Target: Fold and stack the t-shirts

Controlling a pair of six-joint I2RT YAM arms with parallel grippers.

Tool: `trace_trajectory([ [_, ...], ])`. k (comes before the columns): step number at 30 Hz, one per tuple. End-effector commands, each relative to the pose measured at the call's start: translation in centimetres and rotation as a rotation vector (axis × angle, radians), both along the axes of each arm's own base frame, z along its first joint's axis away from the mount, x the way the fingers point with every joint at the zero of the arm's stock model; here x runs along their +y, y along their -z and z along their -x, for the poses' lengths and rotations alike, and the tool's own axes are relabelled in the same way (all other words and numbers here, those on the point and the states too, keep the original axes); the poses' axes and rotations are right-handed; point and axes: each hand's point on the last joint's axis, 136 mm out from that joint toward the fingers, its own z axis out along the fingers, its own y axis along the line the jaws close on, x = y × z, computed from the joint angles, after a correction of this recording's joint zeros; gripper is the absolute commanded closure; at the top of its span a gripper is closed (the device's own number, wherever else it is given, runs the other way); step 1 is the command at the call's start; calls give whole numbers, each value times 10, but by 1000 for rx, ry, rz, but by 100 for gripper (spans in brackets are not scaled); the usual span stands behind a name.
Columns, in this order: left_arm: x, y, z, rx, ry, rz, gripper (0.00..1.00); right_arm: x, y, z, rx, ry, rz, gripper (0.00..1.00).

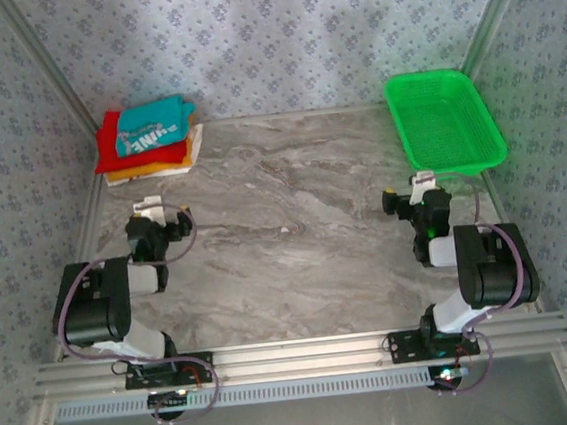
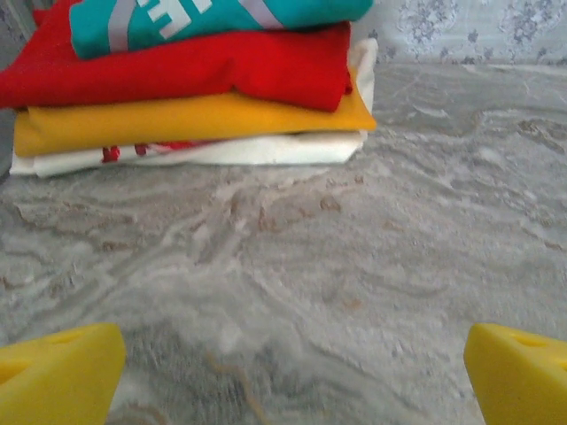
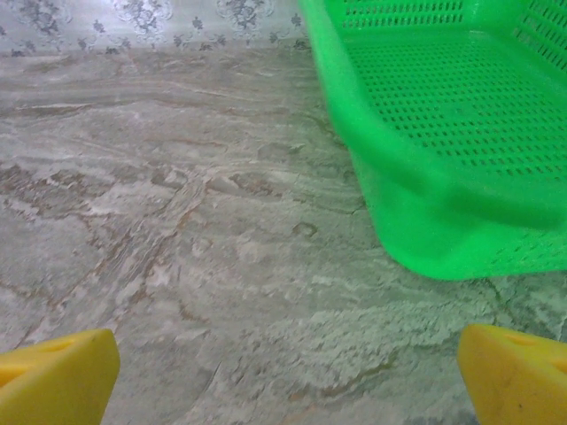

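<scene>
A stack of folded t-shirts lies at the table's far left corner: teal with white lettering on top, then red, orange-yellow and white at the bottom. My left gripper moves above the table a short way in front of the stack, open, its yellow fingertips wide apart over bare table. My right gripper moves above the table at the near right, open, with yellow fingertips spread and nothing between them.
A bright green mesh basket stands at the far right corner, its near wall just ahead of my right gripper. Patterned walls close the back and both sides. Grey marbled tabletop spreads between the arms.
</scene>
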Motion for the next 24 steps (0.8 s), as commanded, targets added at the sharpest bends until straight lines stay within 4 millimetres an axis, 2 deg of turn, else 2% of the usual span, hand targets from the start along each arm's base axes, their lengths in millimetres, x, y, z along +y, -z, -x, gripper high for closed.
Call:
trace_trajectory([
  [1,5,11,-2,70,-12,15,2,2,7,-4,51,4,-5,0],
  [24,7,10,-2,70,-35,0,2,3,6,-5,49,15,25,0],
])
